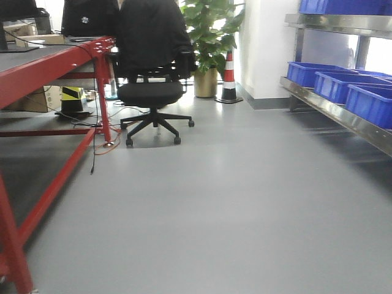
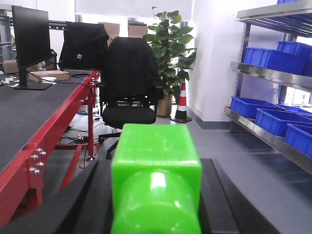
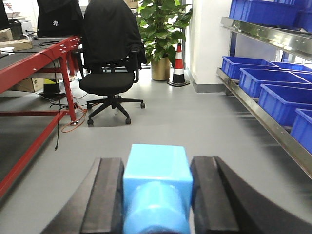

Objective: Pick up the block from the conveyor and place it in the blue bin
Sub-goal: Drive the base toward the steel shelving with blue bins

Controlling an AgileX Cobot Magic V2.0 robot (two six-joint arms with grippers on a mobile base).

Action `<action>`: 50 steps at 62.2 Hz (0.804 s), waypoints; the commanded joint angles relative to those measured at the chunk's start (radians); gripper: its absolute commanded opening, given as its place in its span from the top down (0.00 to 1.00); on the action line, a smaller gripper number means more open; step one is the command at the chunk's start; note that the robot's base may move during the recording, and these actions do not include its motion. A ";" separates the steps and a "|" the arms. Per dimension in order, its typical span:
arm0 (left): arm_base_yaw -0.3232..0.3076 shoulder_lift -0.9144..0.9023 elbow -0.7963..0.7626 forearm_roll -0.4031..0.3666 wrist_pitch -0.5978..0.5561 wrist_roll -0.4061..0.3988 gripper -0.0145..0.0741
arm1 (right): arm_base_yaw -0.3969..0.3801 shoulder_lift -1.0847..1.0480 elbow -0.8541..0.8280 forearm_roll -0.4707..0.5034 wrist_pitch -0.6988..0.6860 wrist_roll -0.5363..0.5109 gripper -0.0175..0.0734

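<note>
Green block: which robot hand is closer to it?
Left. The left gripper is shut right on the green block, touching both its sides. The right gripper is shut on a blue block instead, and the green one doesn't show in its view.

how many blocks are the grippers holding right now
2. A green block is clamped in the left gripper, seen in the left wrist view; a light blue block is clamped in the right gripper, seen in the right wrist view. The front view shows none.
</note>
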State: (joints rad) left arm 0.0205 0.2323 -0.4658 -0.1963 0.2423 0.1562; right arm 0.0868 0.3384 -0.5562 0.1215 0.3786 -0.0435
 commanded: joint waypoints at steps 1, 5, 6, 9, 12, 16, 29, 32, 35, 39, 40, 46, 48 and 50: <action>-0.005 -0.002 0.001 0.002 -0.020 0.002 0.96 | 0.003 -0.001 -0.004 -0.004 -0.022 0.000 0.99; -0.005 -0.002 0.001 0.002 -0.020 0.002 0.96 | 0.003 -0.001 -0.004 -0.004 -0.022 0.000 0.99; -0.005 -0.002 0.001 0.002 -0.020 0.002 0.96 | 0.003 -0.001 -0.004 -0.004 -0.022 0.000 0.99; -0.005 -0.002 0.001 0.002 -0.020 0.002 0.96 | 0.003 -0.001 -0.004 -0.004 -0.022 0.000 0.99; -0.005 -0.002 0.001 0.002 -0.020 0.002 0.96 | 0.003 -0.001 -0.004 -0.004 -0.022 0.000 0.99; -0.005 -0.002 0.001 0.002 -0.020 0.002 0.96 | 0.003 -0.001 -0.004 -0.004 -0.022 0.000 0.99; -0.005 -0.002 0.001 0.002 -0.020 0.002 0.96 | 0.003 -0.001 -0.004 -0.004 -0.022 0.000 0.99; -0.005 -0.002 0.001 0.002 -0.020 0.002 0.96 | 0.003 -0.001 -0.004 -0.004 -0.022 0.000 0.99; -0.005 -0.002 0.001 0.002 -0.020 0.002 0.96 | 0.003 -0.001 -0.004 -0.004 -0.022 0.000 0.99; -0.005 -0.002 0.001 0.002 -0.020 0.002 0.96 | 0.003 -0.001 -0.004 -0.004 -0.022 0.000 0.99; -0.005 -0.002 0.001 0.002 -0.020 0.002 0.96 | 0.003 -0.001 -0.004 -0.004 -0.022 0.000 0.99; -0.005 -0.002 0.001 0.002 -0.020 0.002 0.96 | 0.003 -0.001 -0.004 -0.004 -0.022 0.000 0.99; -0.005 -0.002 0.001 0.002 -0.020 0.002 0.96 | 0.003 -0.001 -0.004 -0.004 -0.022 0.000 0.99; -0.005 -0.002 0.001 0.002 -0.020 0.002 0.96 | 0.003 -0.001 -0.004 -0.004 -0.022 0.000 0.99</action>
State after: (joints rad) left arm 0.0205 0.2323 -0.4658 -0.1963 0.2423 0.1562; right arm 0.0868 0.3384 -0.5562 0.1215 0.3786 -0.0435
